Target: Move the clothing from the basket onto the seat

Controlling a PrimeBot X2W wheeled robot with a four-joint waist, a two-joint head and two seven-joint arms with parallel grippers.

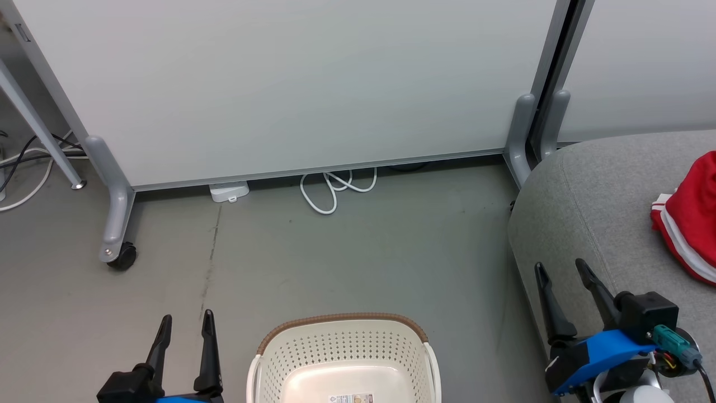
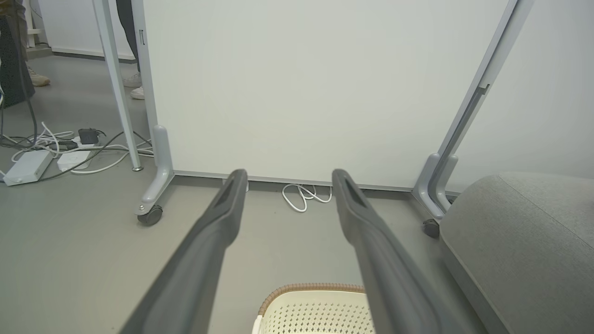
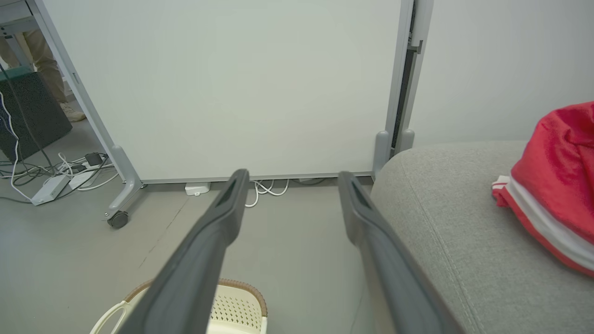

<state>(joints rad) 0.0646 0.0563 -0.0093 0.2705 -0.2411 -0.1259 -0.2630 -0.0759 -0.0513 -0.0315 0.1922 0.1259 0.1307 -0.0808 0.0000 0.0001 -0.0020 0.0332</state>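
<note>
Grey floor runs up to a white partition panel on a grey frame with a black caster. A loop of white cable lies at the foot of the panel.

The basket stands on the floor at the bottom middle of the head view, cut by the lower edge. Its brown rim and perforated cream wall show, and so does its pale bottom with a small label.

To its right, well apart from it, stands the grey seat with a rounded corner and a stitched seam. The red clothing lies on top of the seat at the right edge of that view. White striped trim runs along its near side, and part of it is cut off by the frame.

The left tool is over the floor just left of the basket, its two dark fingers spread apart with nothing between them. The right tool is over the seat's near left corner, near the clothing but not touching it. Its fingers are also wide apart and hold nothing.

Power strips and tangled cords lie on the floor beyond the panel's left leg in the left wrist view.
</note>
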